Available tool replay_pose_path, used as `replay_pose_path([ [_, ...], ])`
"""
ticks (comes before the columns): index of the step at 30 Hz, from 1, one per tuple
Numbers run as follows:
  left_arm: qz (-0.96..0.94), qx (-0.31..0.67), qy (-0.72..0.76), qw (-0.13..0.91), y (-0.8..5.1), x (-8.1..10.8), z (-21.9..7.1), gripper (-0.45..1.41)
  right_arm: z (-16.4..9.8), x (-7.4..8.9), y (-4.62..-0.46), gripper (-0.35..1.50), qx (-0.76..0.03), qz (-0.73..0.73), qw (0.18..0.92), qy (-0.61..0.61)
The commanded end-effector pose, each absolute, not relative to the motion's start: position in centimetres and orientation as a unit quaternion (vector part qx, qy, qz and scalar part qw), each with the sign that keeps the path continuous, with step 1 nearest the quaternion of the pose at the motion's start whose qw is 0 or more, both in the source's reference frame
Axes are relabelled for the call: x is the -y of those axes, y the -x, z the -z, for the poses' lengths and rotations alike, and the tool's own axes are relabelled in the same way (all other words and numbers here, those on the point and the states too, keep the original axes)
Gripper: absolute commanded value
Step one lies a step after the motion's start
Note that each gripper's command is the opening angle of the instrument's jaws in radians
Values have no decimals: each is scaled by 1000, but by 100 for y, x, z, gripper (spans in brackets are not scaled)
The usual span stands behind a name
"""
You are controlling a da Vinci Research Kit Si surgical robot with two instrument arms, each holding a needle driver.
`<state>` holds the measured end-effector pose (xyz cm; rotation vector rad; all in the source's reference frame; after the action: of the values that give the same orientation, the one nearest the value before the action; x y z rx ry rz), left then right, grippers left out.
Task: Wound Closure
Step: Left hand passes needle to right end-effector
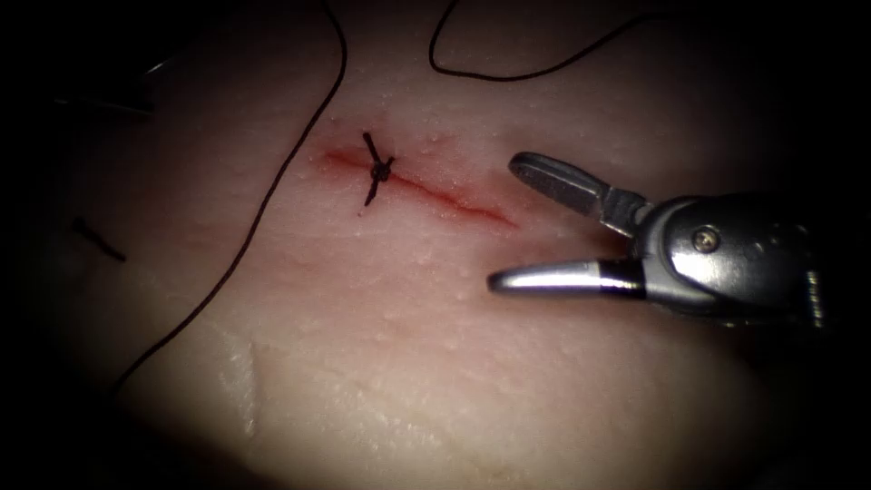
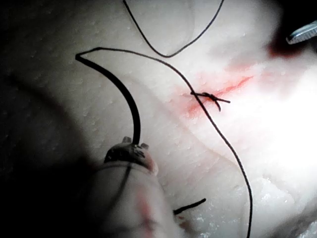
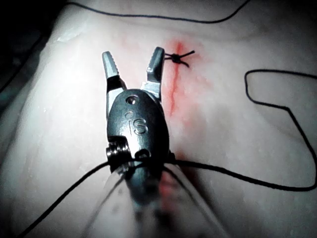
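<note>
Left pincer (image 2: 132,144), off the tissue's (image 1: 381,363) left edge, grips the curved needle (image 2: 130,99) at its pointed end; the needle arcs free above the surface, thread (image 1: 272,195) trailing from its far end. One knot (image 1: 376,170) sits at the cut's (image 1: 435,192) left end. Right pincer (image 1: 513,222) hovers wide and empty by the cut's right end. The next bite is best placed right of the knot, square to the cut. The left jaws' contact with the needle is hard to make out.
</note>
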<state>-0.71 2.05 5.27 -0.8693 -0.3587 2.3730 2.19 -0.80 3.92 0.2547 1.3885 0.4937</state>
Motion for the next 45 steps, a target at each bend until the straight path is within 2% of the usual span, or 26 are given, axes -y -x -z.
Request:
replay_pose_path([
  [1, -889, 131, 330, 288, 82, -198, -526, -45, -393, 83, -220, 118, -633, -233, 728, -120],
  [17, -885, 103, 376, 255, 191, -152, -460, -45, -352, 87, -179, 111, -632, -295, 692, -186],
  [23, -893, 72, 373, 242, 232, -132, -476, -45, -352, 84, -171, 109, -607, -356, 677, -216],
  [29, -893, 30, 386, 231, 247, -130, -481, -45, -360, 81, -172, 109, -590, -407, 655, -238],
  [31, -896, -15, 386, 221, 254, -129, -481, -45, -363, 78, -178, 111, -584, -430, 641, -252],
  [36, -902, -54, 378, 204, 260, -122, -482, -45, -367, 79, -192, 113, -575, -453, 627, -265],
  [45, -921, -127, 333, 160, 262, -105, -482, -45, -376, 75, -203, 118, -543, -481, 634, -270],
])
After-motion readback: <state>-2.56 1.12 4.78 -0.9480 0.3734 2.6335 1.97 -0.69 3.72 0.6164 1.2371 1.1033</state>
